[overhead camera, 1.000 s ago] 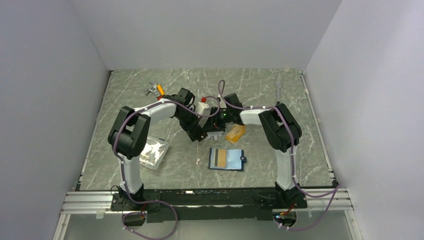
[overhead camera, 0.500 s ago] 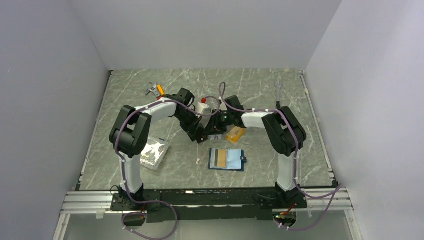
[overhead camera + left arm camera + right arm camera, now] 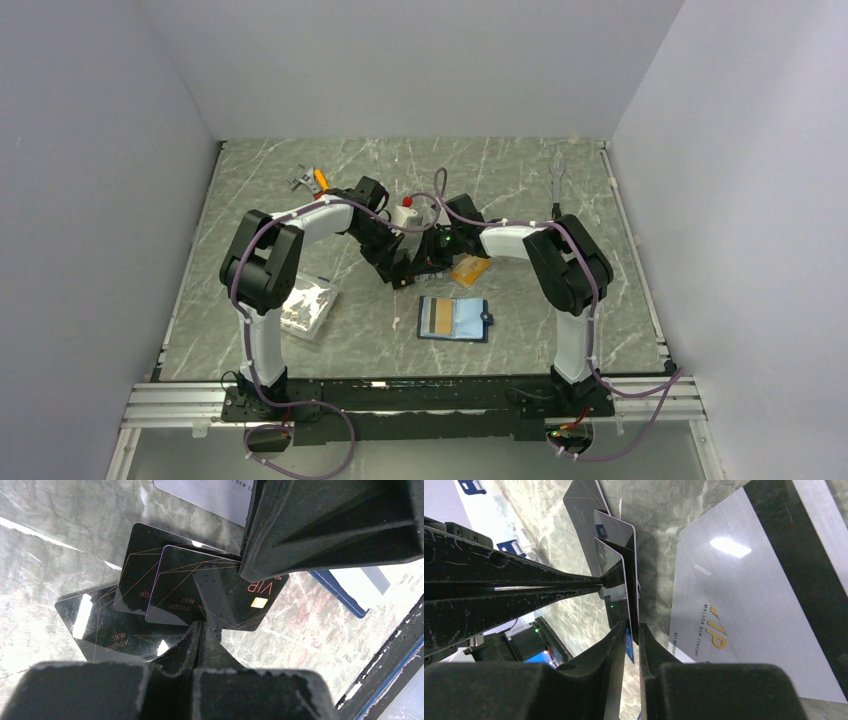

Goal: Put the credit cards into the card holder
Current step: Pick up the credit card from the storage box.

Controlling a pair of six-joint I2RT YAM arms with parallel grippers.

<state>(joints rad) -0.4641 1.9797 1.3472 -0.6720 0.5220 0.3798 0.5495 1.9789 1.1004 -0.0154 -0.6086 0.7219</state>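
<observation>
Pinching the black VIP card point(image 3: 185, 590) on edge above the table point(image 3: 520, 180), with left gripper point(image 3: 200, 628) closed on it and right gripper point(image 3: 631, 628) part open at it, probably to regrasp before insertion; silver VIP card point(image 3: 749, 595) flat underneath, open card holder point(image 3: 468, 320) nearby.

Grey-green marbled tabletop point(image 3: 520, 170) between plain pale walls point(image 3: 400, 60) on three sides, aluminium rail point(image 3: 165, 405) along its near edge

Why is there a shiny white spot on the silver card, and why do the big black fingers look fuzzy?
Right wrist view: light glares off the glossy silver card. Left wrist view: the fingers sit near the lens, so they blur, while the black card looks sharp.
</observation>
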